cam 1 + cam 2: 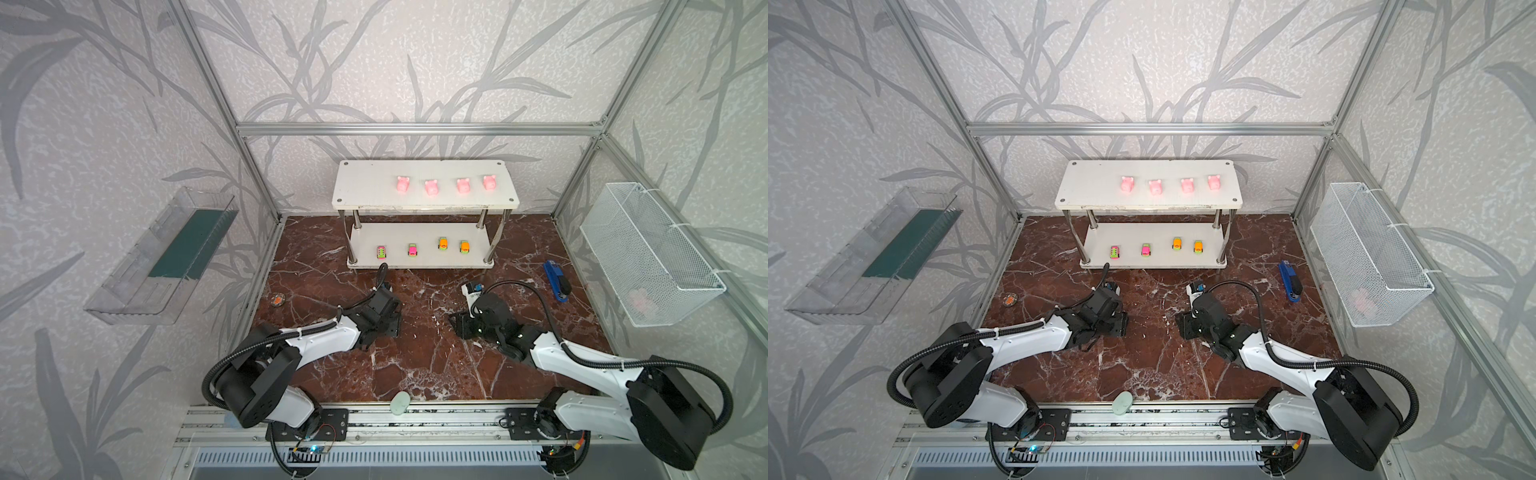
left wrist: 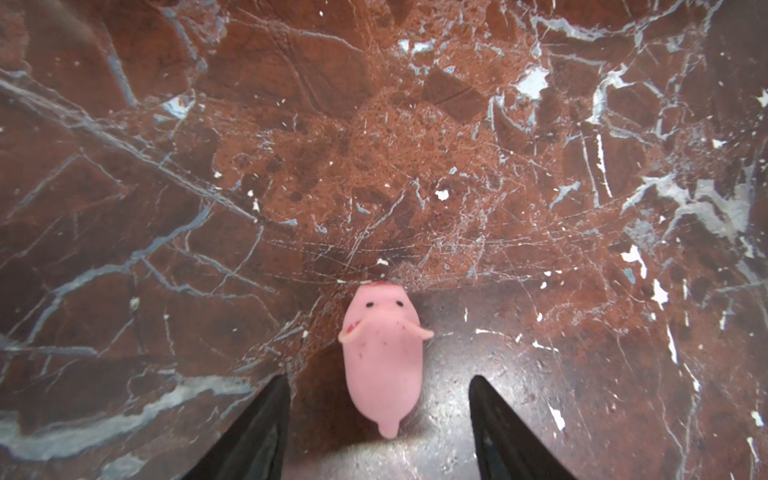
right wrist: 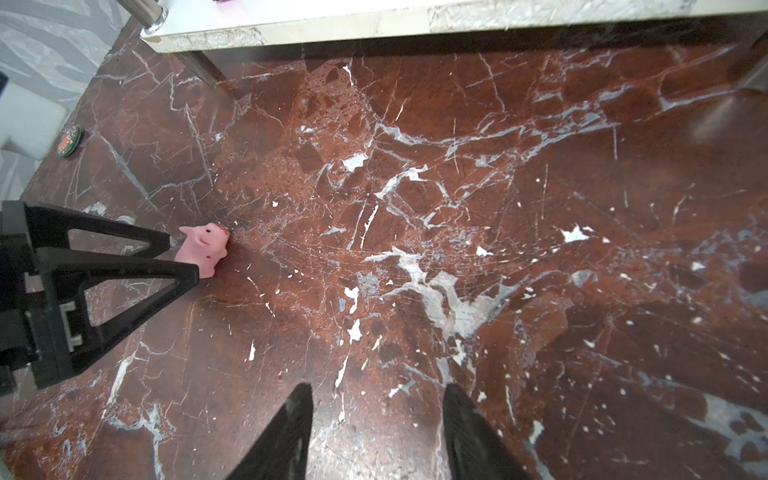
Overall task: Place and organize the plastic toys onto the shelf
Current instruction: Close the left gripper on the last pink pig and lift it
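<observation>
Final pickup appears in hand: the left hand point(image 2: 378, 378), open and empty, straddles the fifth pig point(image 2: 380, 353) lying on the tabletop point(image 2: 415, 166); next it must close gently and carry it to the shelf point(image 1: 365, 187), top board, bare end.

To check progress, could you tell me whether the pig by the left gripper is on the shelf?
Off it: the pig lies on the marble tabletop between the left gripper's open jaws.

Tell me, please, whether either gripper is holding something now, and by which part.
Nothing is held. The left gripper stands open around the pink pig figure on the table, a gap at each side. The right gripper is open and empty.
</observation>
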